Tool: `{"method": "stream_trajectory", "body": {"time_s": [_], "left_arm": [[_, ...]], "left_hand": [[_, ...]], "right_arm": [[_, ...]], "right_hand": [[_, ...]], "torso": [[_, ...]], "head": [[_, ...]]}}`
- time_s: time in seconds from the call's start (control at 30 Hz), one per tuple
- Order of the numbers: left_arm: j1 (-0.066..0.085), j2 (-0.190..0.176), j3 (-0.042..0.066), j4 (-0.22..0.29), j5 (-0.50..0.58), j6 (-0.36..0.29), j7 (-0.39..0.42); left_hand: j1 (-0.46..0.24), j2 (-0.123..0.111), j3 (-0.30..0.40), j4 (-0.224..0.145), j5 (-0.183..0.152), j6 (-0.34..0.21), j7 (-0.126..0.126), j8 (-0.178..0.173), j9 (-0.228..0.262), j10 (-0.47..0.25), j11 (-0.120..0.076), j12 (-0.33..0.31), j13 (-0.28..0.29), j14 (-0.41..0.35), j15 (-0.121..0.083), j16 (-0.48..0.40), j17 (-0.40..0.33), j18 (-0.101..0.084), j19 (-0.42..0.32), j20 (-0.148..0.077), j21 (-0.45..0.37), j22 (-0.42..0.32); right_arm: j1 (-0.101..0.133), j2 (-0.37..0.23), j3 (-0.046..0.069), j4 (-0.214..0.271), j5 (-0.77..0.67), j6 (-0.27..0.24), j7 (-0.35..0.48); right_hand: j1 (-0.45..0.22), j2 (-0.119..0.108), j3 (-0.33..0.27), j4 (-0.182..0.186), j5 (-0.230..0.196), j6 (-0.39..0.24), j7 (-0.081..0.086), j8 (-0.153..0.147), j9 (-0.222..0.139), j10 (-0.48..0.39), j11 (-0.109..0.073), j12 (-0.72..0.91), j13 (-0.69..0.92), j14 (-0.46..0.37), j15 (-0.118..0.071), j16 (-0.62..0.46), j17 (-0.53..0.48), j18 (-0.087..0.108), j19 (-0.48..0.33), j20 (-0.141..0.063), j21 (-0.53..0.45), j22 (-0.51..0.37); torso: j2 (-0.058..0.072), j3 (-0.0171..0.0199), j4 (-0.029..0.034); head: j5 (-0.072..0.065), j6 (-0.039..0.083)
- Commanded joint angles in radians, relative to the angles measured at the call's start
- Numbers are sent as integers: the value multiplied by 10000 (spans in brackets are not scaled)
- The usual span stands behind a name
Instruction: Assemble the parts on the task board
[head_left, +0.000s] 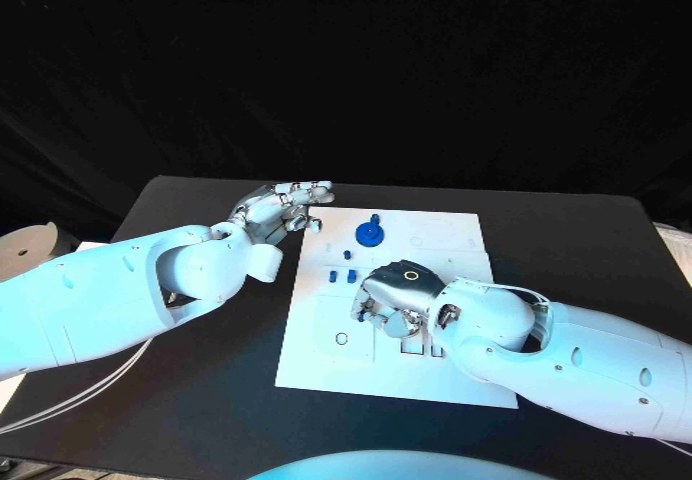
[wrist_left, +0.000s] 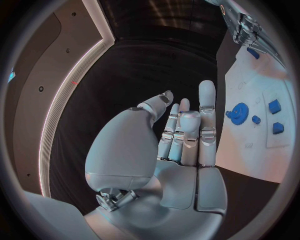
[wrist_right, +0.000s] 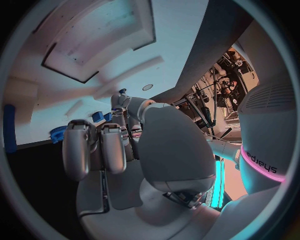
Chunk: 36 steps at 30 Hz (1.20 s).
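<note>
Right robot hand: nearest to us, lying palm down over the middle of the task board; we see its fingers curled under, but we cannot tell whether they pinch anything.
Worktop: black, carrying the board at its centre.
Task board: white plate, flat on the worktop, with slots near its front edge.
Left robot hand: at the board's far left corner; we see its fingers straight and slightly spread, holding nothing.
Blue gear: on the board's far part, near the left robot hand.
Small blue parts: on the board, just beside the right robot hand.
</note>
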<state>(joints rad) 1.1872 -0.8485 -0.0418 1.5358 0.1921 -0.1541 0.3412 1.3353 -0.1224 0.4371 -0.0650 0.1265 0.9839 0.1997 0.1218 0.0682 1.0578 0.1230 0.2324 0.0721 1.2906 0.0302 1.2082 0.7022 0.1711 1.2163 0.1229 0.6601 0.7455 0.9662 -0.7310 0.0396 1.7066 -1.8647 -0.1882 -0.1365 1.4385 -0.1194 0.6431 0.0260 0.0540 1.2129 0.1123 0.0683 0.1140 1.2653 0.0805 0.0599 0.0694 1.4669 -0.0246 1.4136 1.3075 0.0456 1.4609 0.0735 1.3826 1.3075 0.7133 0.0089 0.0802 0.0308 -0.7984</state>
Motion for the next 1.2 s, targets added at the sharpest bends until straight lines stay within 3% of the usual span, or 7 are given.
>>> {"method": "stream_trajectory", "body": {"time_s": [0.03,0.13,0.27,0.4,0.8,1.2], "left_arm": [[5,11,6,24,-112,145,-1],[5,10,6,27,-121,151,-6],[5,6,6,25,-126,174,-18],[5,6,6,20,-128,184,-34],[6,-3,6,7,-129,179,-54],[5,-6,6,-35,-129,217,-99]], "left_hand": [[16,-64,-33,-34,55,-51,-17,50,11,-89,-5,35,4,-58,-3,10,-8,102,-24,14,-30,-15],[16,-64,-33,-34,55,-51,-17,50,11,-89,-5,35,4,-58,-3,10,-8,102,-24,14,-30,-15],[8,-65,-50,-41,53,-81,-7,65,12,-129,5,60,4,-82,5,5,-42,102,-35,22,-30,-17],[-4,-68,-67,-43,50,-108,2,76,12,-163,13,78,4,-101,14,3,-64,102,-46,29,-31,-19],[-7,-65,-76,-47,50,-128,6,85,12,-187,18,94,4,-114,18,3,-75,102,-54,34,-30,-21],[2,-49,-80,-57,54,-150,10,102,14,-216,23,122,7,-128,24,9,-83,103,-64,40,-30,-23]], "right_arm": [[-12,35,-10,-9,-200,627,-180],[-11,49,-20,-32,-144,869,-207],[-11,60,-35,-63,-36,809,-155],[-10,65,-41,-79,18,696,-127],[-9,42,-45,-105,39,251,-184],[-9,-197,-33,130,273,-1481,170]], "right_hand": [[-113,-15,5,-18,12,-27,86,8,27,286,-260,18,-3,653,-14,21,538,127,33,37,38,192],[-516,-262,-406,32,145,-59,132,4,54,-64,-187,-8,-51,641,82,-4,498,137,-4,102,-12,136],[-1029,-566,-1012,221,163,-316,178,-65,18,-748,-45,8,-78,602,208,-108,356,170,-87,216,-135,-6],[-1146,-692,-1388,275,149,-600,233,-75,-58,-1059,28,25,-78,582,250,-159,284,192,-129,275,-206,-84],[-995,-623,-1740,239,209,-912,300,-73,-170,-1430,105,40,-79,563,304,-218,194,212,-163,335,-280,-167],[-896,-571,-1959,235,224,-1213,267,-80,-275,-1650,118,70,-70,525,312,-334,32,259,-243,353,-433,-356]], "torso": [[-1,-8,-1],[-1,-7,-3],[-2,-2,-6],[-1,2,4],[4,7,-4],[-4,5,2]], "head": [[10,3],[9,-5],[12,-14],[7,-21],[3,-14],[-56,45]]}}
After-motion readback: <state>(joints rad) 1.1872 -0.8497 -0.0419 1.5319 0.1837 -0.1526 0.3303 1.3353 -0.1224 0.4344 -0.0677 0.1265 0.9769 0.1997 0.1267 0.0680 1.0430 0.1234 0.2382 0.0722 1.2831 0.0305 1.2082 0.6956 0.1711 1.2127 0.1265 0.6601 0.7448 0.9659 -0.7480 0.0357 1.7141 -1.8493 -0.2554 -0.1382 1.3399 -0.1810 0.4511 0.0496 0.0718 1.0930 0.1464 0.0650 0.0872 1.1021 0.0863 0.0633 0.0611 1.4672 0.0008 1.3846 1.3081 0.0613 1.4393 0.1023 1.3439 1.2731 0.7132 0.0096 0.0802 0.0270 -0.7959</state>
